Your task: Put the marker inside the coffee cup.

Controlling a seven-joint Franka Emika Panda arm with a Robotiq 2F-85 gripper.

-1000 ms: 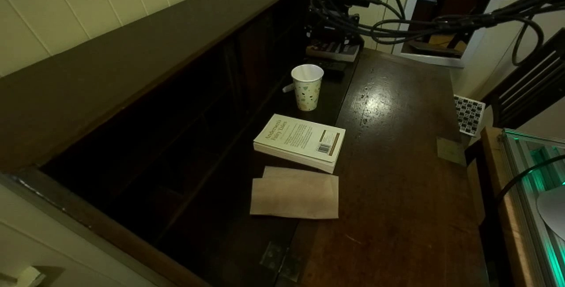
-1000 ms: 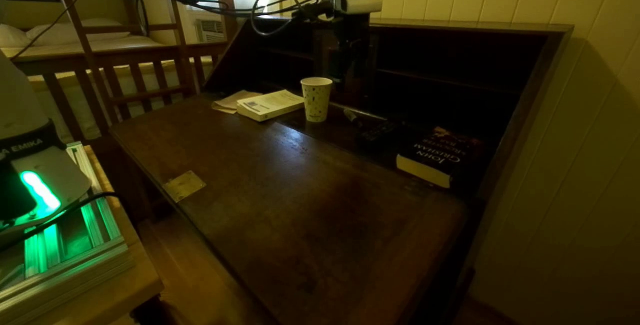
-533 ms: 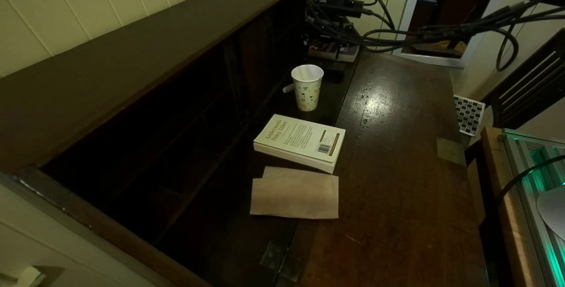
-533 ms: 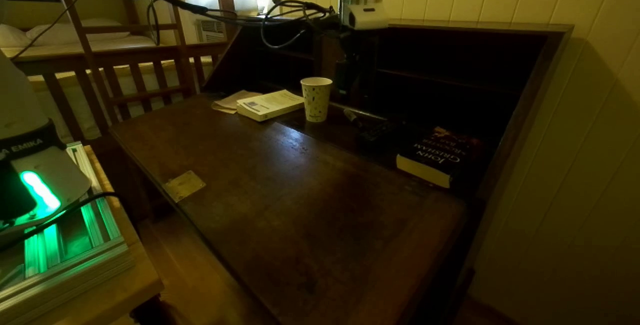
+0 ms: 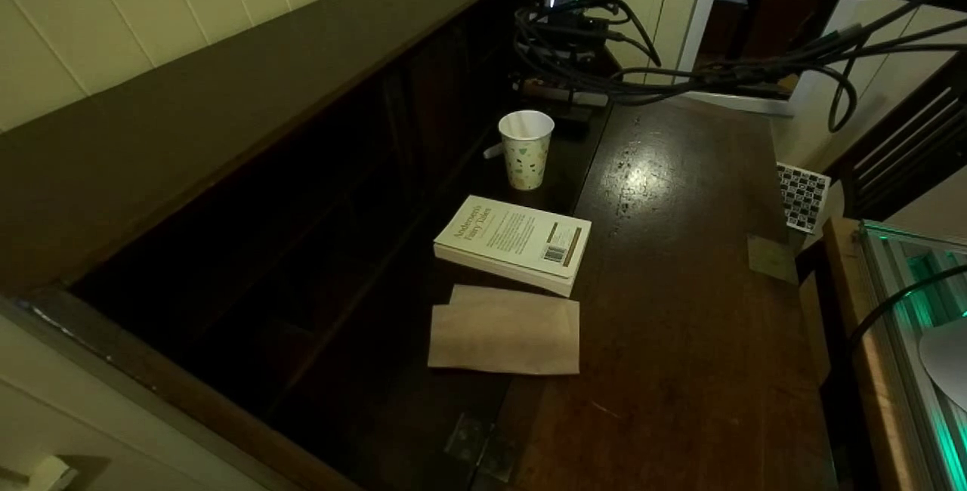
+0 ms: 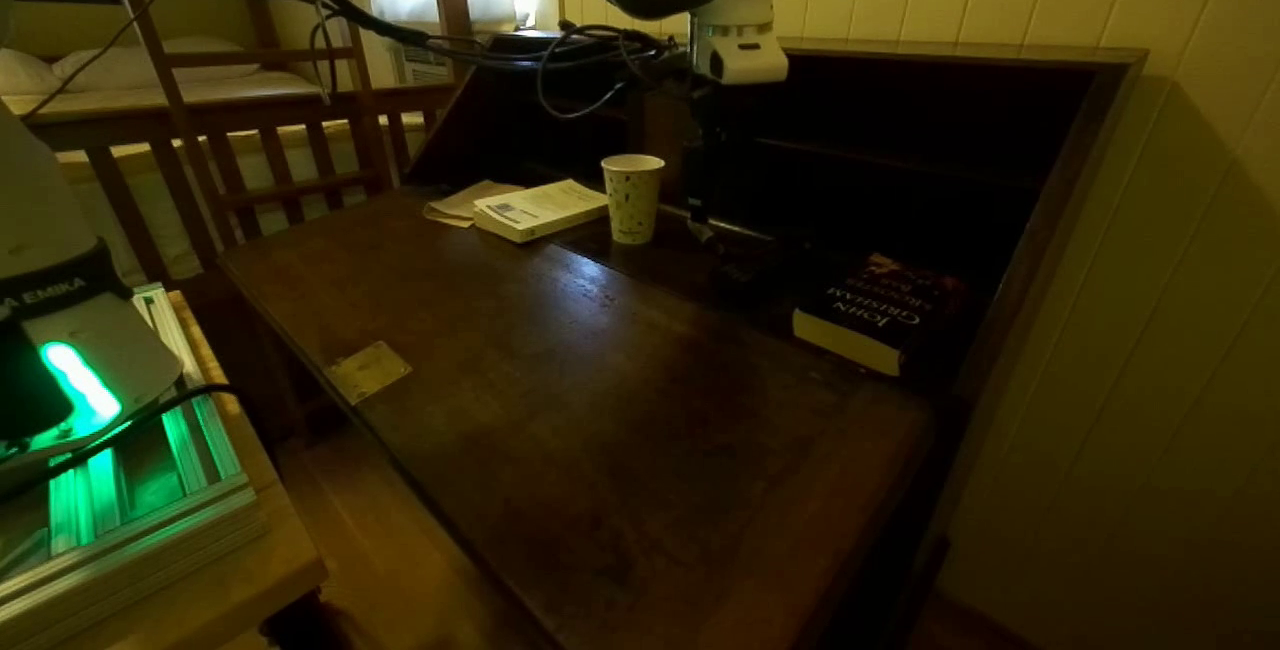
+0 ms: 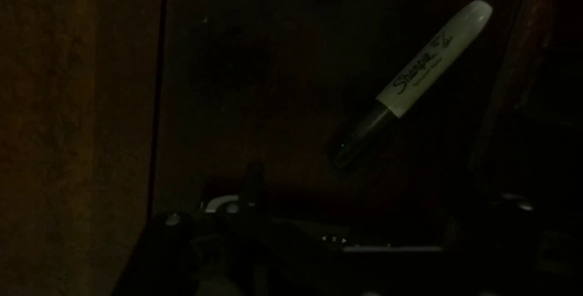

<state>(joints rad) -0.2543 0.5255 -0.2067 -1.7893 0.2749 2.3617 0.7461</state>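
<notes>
The marker [image 7: 419, 70] is a pale-barrelled Sharpie with a dark cap, lying diagonally on the dark desk in the wrist view. Its cap end points toward my gripper [image 7: 364, 186], whose dark fingers stand wide apart with nothing seen between them. In an exterior view my gripper [image 6: 702, 205] is low, right above or beside the marker [image 6: 703, 230]; contact cannot be told. The white patterned coffee cup [image 6: 632, 200] stands upright close by. In an exterior view the marker [image 5: 492, 150] is partly hidden behind the coffee cup [image 5: 526, 155].
A white book [image 5: 514, 242] and brown paper [image 5: 505, 332] lie beyond the cup. A dark John Grisham book [image 6: 870, 315] lies by the desk's end. A dark object with small white marks [image 7: 334, 239] lies under my gripper. The cubbyhole shelf [image 6: 900, 150] rises behind.
The arm and gripper have moved down toward the marker, and slightly right in an exterior view. The cup, marker and books have not moved.
</notes>
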